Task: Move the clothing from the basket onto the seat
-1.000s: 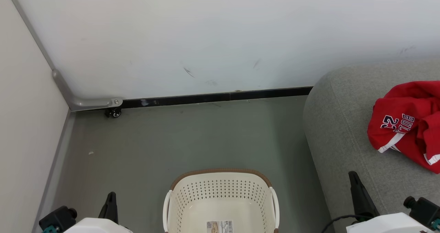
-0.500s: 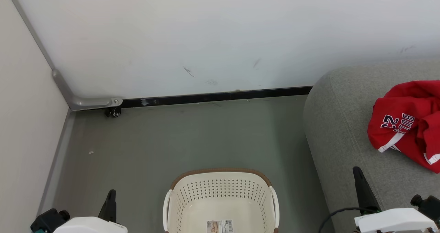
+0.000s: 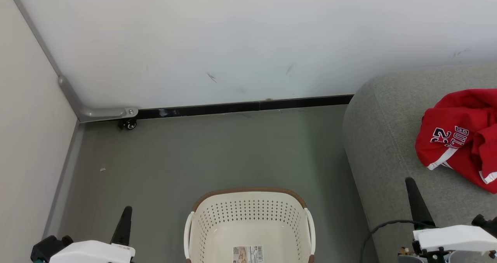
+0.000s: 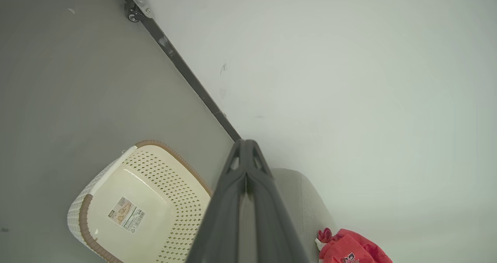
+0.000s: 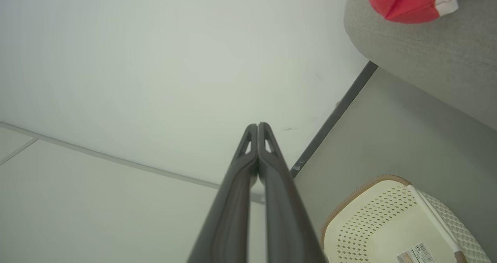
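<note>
Red clothing (image 3: pixel 458 135) lies crumpled on the grey seat (image 3: pixel 388 139), to the right of the basket (image 3: pixel 248 191).
The left gripper (image 3: pixel 126 213) points forward over the floor to the basket's left, fingers pressed together. The right gripper (image 3: pixel 412 185), also pressed together and holding nothing, is to the basket's right above the seat's near edge, short of the clothing.

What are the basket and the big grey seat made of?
The basket looks like smooth, slightly shiny cream plastic: it has neat rows of moulded holes and a light sheen. The seat looks like matte grey woven fabric, probably over padding: you can see the weave, a stitched seam and a soft rounded corner.
</note>
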Robot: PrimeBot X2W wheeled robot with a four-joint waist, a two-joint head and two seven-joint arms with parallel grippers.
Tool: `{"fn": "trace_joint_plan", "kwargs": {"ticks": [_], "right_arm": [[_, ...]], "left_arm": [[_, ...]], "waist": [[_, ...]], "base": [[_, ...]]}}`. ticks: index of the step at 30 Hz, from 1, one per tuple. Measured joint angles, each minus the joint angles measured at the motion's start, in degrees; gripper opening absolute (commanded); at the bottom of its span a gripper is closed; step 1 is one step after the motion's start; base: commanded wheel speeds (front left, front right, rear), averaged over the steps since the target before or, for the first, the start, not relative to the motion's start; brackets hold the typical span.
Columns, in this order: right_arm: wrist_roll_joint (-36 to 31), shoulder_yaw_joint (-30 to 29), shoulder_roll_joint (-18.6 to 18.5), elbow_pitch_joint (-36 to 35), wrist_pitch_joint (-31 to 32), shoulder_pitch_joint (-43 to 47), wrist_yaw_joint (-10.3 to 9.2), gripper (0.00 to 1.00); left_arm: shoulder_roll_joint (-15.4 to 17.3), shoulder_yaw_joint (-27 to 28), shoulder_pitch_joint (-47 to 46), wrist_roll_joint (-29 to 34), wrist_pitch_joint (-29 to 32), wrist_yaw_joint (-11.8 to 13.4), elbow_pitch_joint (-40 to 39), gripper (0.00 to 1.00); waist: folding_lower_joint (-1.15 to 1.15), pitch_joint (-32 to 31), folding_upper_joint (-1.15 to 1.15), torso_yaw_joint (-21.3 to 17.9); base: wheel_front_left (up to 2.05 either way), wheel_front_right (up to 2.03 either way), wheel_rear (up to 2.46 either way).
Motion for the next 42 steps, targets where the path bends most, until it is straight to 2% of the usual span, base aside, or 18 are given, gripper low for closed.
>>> {"fn": "trace_joint_plan", "kwargs": {"ticks": [33,42], "right_arm": [[24.93,-2.81,-0.49,0.35,3.54,-3.40,0.00,0.00],[25.66,-3.04,-0.53,0.41,4.01,-4.16,0.00,0.00]], "left_arm": [[-1.49,5.45,-1.86,-24.32,5.52,-6.26,-2.03,0.00],[-1.69,5.50,-1.86,-25.02,5.52,-6.30,-2.15,0.00]], "waist": [[-0.10,1.28,0.00,-0.04],[-0.11,1.29,0.00,-0.04]], "base": [[0.00,0.00,0.00],[0.00,0.00,0.00]]}}
